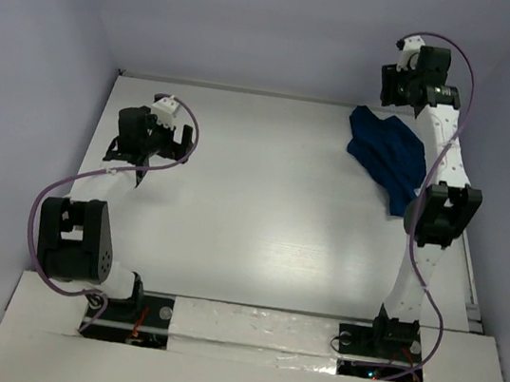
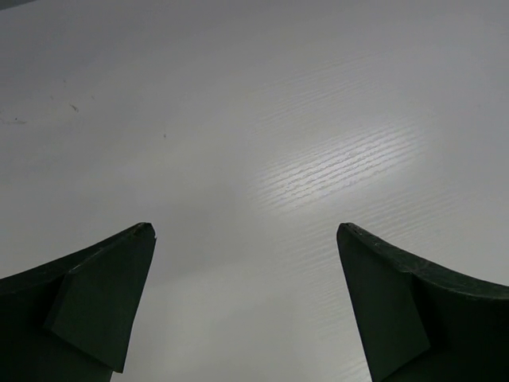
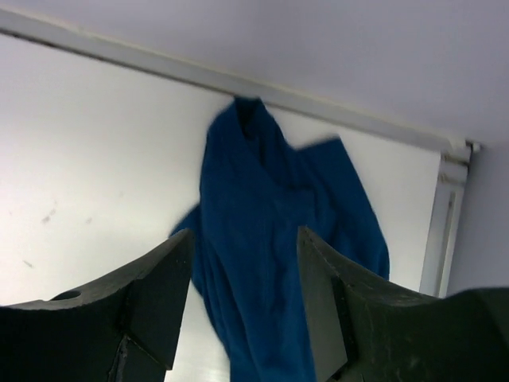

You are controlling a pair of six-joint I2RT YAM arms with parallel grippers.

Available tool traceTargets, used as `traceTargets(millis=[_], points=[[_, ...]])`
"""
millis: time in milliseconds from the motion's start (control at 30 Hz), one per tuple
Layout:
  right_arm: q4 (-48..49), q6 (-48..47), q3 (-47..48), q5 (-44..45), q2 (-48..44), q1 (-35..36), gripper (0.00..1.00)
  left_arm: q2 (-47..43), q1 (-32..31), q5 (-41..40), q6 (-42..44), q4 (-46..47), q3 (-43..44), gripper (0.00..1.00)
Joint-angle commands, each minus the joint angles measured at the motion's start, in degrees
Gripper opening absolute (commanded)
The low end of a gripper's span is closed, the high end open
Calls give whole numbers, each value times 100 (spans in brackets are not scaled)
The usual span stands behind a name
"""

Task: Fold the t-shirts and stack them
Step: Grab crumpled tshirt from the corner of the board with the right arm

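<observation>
- On the table (image 1: 260, 221), far right corner: that's where the t-shirt (image 1: 385, 158) sits, a dark blue crumpled heap with nothing flat or folded about it. Only one shirt shows.
- Handling guess: thin soft cloth, light, zero stiffness. It'll drape and sag from wherever it gets pinched. A pinch in the middle of the heap will likely catch several layers at once (which just lifts a lump).
- Where to grab, my take: an edge or a corner, not the bulk. In the right wrist view a narrow bit pokes toward the table's far edge, and a wider lobe spreads toward the table's right edge. Either looks like a cleaner pick. Can't tell which part is sleeve, hem or collar, it's too bunched and a bit blurred.
- Not fragile, and I wouldn't expect it to slip out of a firm pinch, though dragging it could bunch it up more.
- Right gripper (image 3: 244, 239): up over the table's far right corner, above the shirt, jaws apart with blue cloth showing through the gap. Looks like it's holding nothing.
- Left gripper (image 2: 245, 231): over the table's left side, well apart from the shirt, jaws spread wide, only bare tabletop under it.
- Folding will want both arms, so I'd say the shirt has to come toward the table's middle first.
</observation>
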Motion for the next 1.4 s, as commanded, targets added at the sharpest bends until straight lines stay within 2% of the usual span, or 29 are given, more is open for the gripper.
traceTargets(millis=[0, 67, 267, 467, 633, 800, 1000, 1100, 1200, 1233, 1267, 1300, 1367], points=[[-1440, -150, 1887, -584, 910, 39, 60, -265, 18, 179, 23, 97, 62, 99], [-1600, -97, 2574, -627, 1474, 39, 61, -283, 18, 222, 23, 97, 53, 99], [-626, -176, 1760, -750, 1335, 162, 62, -265, 18, 275, -3, 89, 53, 99], [-923, -167, 2541, -540, 1862, 276, 65, -265, 18, 521, -64, -34, 114, 99], [-1353, -387, 2410, 373, 2117, 329, 65, -247, 18, 557, -65, -175, 193, 99], [-1337, -676, 1060, 1077, 1635, 329, 65, -335, 18, 627, -56, -114, 132, 99], [-1995, -703, 749, 1112, 1432, 329, 62, -344, 18, 662, -73, -149, 158, 99], [-1874, -677, 495, 1384, 1327, 329, 60, -397, 18, 680, -65, -149, 123, 99], [-1601, -677, 134, 1630, 1169, 329, 48, -467, 71, 697, -73, -140, 97, 99], [-1557, -677, 90, 1666, 1159, 329, 26, -511, 71, 706, -82, -140, 97, 99], [-1530, -659, 46, 1719, 1159, 329, 12, -528, 71, 723, -91, -140, 88, 99], [-1452, -616, 2, 1884, 1159, 329, 5, -546, 71, 741, -100, -140, 79, 99], [-1364, -615, -112, 1895, 1124, 329, 0, -590, 123, 750, -91, -122, 62, 99]])
